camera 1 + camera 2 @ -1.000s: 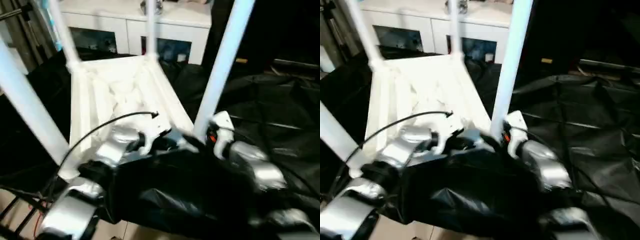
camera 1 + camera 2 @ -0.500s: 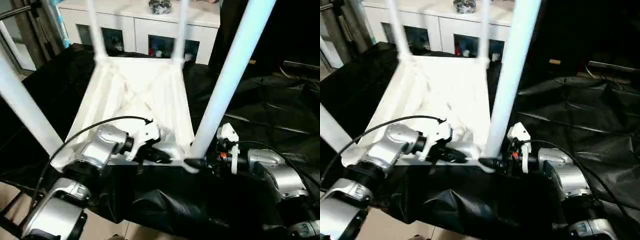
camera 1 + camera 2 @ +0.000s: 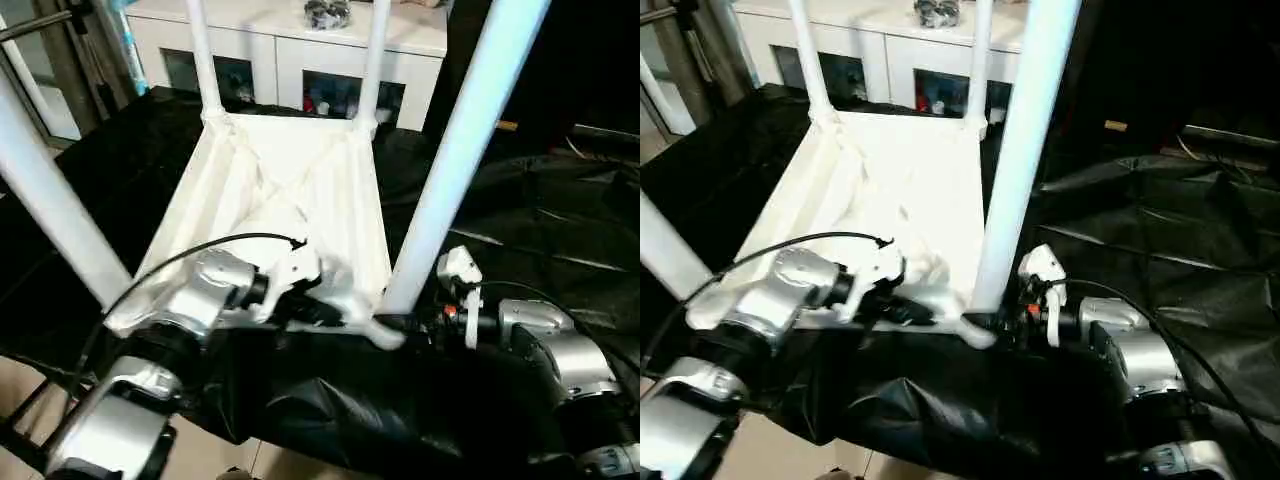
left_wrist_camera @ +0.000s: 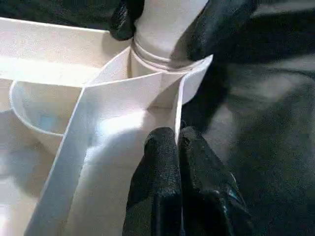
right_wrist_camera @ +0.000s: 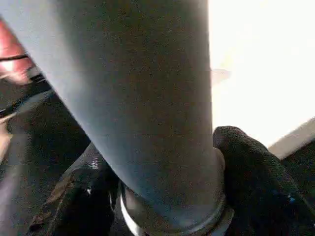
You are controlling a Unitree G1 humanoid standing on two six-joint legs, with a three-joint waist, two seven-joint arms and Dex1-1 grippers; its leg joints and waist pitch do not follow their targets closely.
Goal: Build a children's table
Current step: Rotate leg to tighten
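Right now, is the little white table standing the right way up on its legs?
No: the children's table lies upside down on the black sheet, ribbed underside up, its legs pointing upward.

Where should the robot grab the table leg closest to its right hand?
Probably low down, just above the ridged end where the near right leg enters its corner socket. The tube is round and stands upright, so fingers best come from the side, one on each flank. The right gripper already straddles it there.
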